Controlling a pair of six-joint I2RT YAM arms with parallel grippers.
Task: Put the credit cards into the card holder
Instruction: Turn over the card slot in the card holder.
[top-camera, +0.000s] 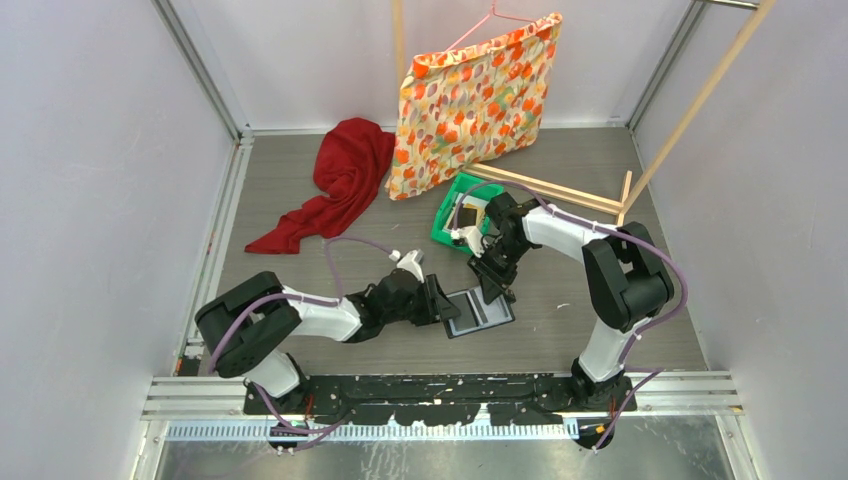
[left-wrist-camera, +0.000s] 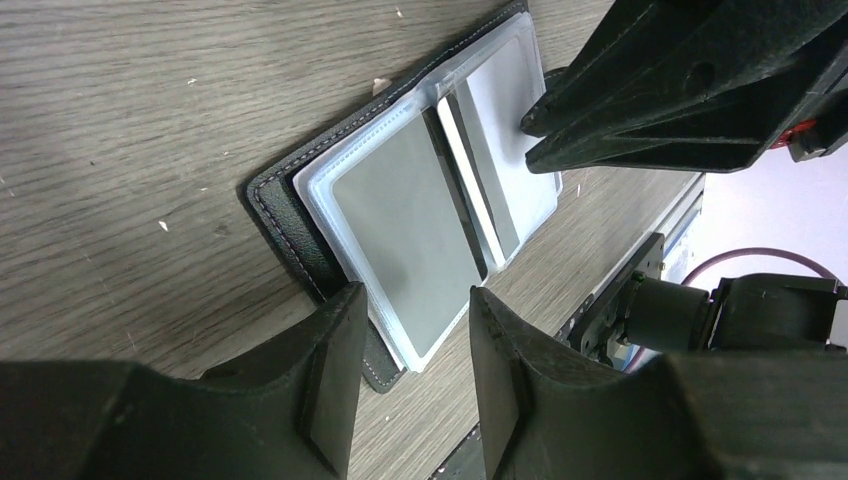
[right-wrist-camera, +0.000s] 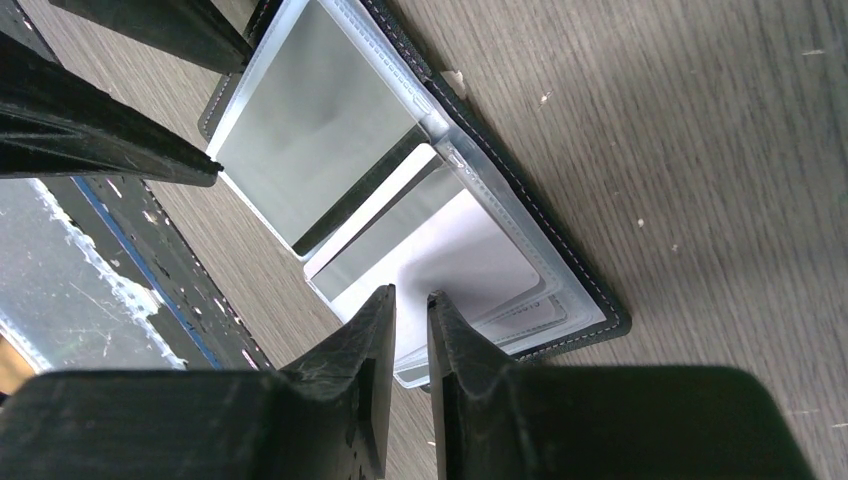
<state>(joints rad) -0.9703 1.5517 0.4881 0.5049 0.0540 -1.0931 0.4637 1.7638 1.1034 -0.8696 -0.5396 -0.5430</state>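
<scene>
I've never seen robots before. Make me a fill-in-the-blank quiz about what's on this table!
The small black folding card holder lies ___ on the grey wooden table.
The rectangular plastic tray beyond it is ___.
The crumpled cloth at the far left is ___.
Missing words: open, green, red.

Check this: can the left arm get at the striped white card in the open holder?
Probably not cleanly. The right gripper hangs over the far page of the card holder, beside the striped white card; the left gripper sits at the opposite edge.
</scene>
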